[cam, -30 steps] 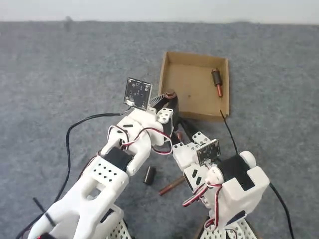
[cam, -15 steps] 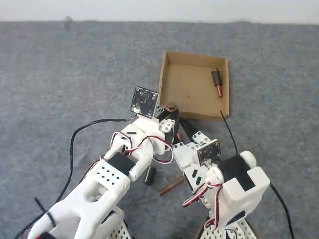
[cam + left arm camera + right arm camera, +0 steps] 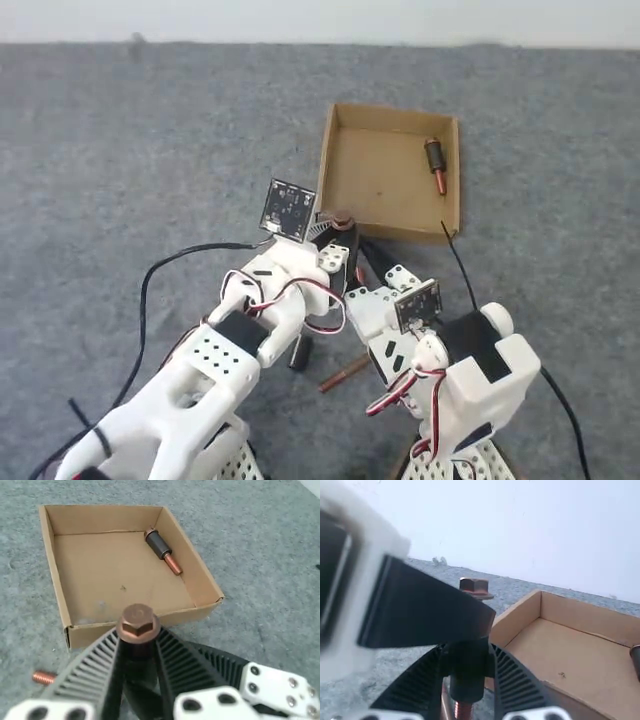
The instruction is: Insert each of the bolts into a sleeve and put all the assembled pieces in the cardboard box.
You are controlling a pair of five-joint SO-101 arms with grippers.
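A copper bolt [image 3: 138, 621] with a hex head stands upright between the ribbed fingers of my left gripper [image 3: 138, 636], which is shut on it just under the head. In the right wrist view the bolt head [image 3: 475, 586] sits above a black sleeve [image 3: 467, 664] with my right gripper [image 3: 467, 670] shut on it, and copper thread shows below the sleeve. In the high view both grippers meet at the bolt [image 3: 341, 222], just before the near wall of the cardboard box [image 3: 325, 160]. One assembled piece [image 3: 435, 166] lies inside the box at its far right.
A loose black sleeve [image 3: 298, 352] and a loose copper bolt [image 3: 345, 372] lie on the grey carpet between the two arm bases. A copper threaded end [image 3: 44, 677] rests on the carpet near the box's front wall [image 3: 130, 625]. A black cable [image 3: 150, 280] trails left.
My left gripper has carried the bolt away from the box rim and down toward my right gripper. The right arm has stayed still.
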